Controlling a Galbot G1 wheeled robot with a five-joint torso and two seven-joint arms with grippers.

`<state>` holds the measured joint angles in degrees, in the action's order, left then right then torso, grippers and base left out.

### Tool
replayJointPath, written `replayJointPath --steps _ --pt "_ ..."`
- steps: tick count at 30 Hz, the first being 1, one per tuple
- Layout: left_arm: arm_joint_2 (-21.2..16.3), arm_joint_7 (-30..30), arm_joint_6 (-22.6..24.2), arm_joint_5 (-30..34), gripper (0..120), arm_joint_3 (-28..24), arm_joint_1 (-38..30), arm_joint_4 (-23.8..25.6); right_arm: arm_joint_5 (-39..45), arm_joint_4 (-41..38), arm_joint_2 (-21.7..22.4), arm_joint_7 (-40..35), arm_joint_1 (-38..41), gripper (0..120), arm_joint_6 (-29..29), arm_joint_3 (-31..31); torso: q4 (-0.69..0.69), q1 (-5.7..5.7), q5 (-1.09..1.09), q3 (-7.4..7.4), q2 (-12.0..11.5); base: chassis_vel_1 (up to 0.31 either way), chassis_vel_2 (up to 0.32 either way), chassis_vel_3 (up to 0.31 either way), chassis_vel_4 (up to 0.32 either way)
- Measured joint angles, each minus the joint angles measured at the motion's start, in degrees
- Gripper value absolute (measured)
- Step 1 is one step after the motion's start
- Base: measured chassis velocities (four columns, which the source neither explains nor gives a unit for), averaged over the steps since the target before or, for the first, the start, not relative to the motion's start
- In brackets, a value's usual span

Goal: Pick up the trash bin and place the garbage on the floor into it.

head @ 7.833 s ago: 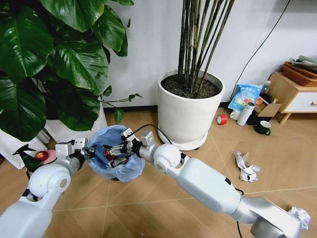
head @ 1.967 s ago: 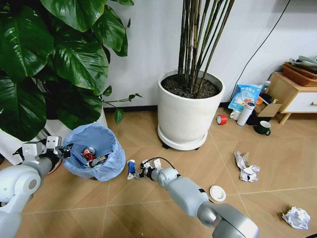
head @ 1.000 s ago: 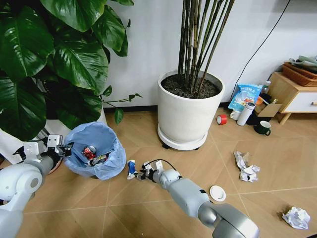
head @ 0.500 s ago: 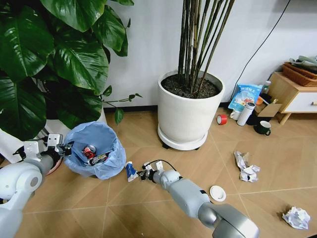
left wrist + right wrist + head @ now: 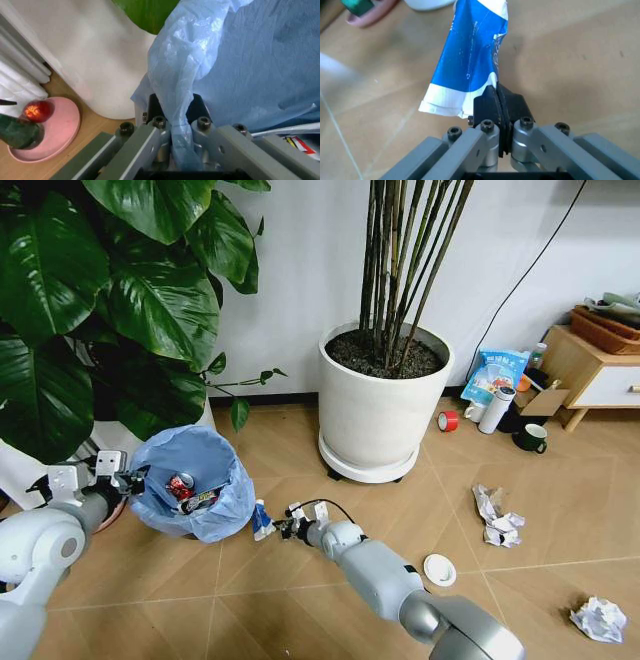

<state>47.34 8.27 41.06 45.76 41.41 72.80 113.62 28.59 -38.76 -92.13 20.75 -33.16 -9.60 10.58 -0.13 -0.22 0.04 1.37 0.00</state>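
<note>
Tan tiled floor (image 5: 300,600), white planter (image 5: 383,405) at 12 o'clock. Left gripper (image 5: 174,131) jaws pinching bag rim of trash bin (image 5: 192,498), bin at 9 o'clock. Right gripper (image 5: 498,108) jaws pressed on edge of blue-white wrapper (image 5: 470,63). Right gripper down from above bin, now at wrapper near floor: transfer probably just starting. Paper wads (image 5: 497,517) remain at 3 o'clock.

The floor (image 5: 300,600) is of light brown tiles with thin pale joints. Behind it stands a plain white wall (image 5: 300,270). A large white planter (image 5: 380,415) is near the wall, and a low wooden cabinet (image 5: 585,375) stands at the right.
</note>
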Motion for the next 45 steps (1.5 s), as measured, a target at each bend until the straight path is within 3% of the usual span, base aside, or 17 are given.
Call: replayJointPath --steps 6,8,18,21,30,34,39,45 --pt "0.1 -0.5 0.0 0.0 0 -0.2 -0.1 -0.2 1.1 -8.0 1.2 -1.6 -2.0 0 -1.1 2.1 0.04 0.00 -0.06 0.00 0.0 0.000 0.000 0.000 0.000" --pt "0.1 -0.7 -0.1 -0.1 0 -0.3 -0.3 -0.3 1.2 -11.0 3.6 -2.2 -2.9 0 -1.2 2.1 0.01 0.00 0.04 0.01 0.0 0.000 0.000 0.000 0.000" --pt "0.1 -0.7 -0.2 0.0 0 -1.1 -0.4 0.0 0.9 -20.5 10.4 -4.7 -5.5 0 -1.3 -0.2 -0.01 0.00 -0.02 0.00 0.0 0.000 0.000 0.000 0.000" --pt "0.0 -0.6 -0.2 0.4 0 -1.8 0.0 0.4 0.5 -28.4 13.8 -6.0 -7.8 0 -1.4 -1.9 0.00 0.00 -0.02 0.00 0.0 0.000 0.000 0.000 0.000" --pt "0.3 -0.7 -0.2 1.4 0 -3.4 0.0 0.0 1.9 -39.8 18.2 -8.8 -12.8 0 -2.2 -5.7 0.01 0.00 -0.01 0.00 0.0 0.000 0.000 0.000 0.000" --pt "0.2 -1.2 -0.2 1.4 0 -4.4 -0.4 -0.7 4.4 -48.3 22.1 -9.7 -15.9 0 -3.5 -9.8 0.00 0.00 0.01 0.00 0.0 0.000 0.000 0.000 0.000" --pt "-0.8 -1.6 0.3 3.2 0 -7.5 -2.1 -1.3 8.2 -60.0 29.1 -10.2 -17.5 0 -5.0 -14.5 0.00 0.00 -0.01 0.00 0.0 0.000 0.000 0.000 0.000" --pt "-1.5 -0.3 0.8 7.1 0 -13.3 -5.7 -1.8 13.8 -68.1 32.5 -11.3 -16.1 0 -7.3 -15.1 -0.01 0.00 -0.01 0.00 0.0 0.000 0.000 0.000 0.000"
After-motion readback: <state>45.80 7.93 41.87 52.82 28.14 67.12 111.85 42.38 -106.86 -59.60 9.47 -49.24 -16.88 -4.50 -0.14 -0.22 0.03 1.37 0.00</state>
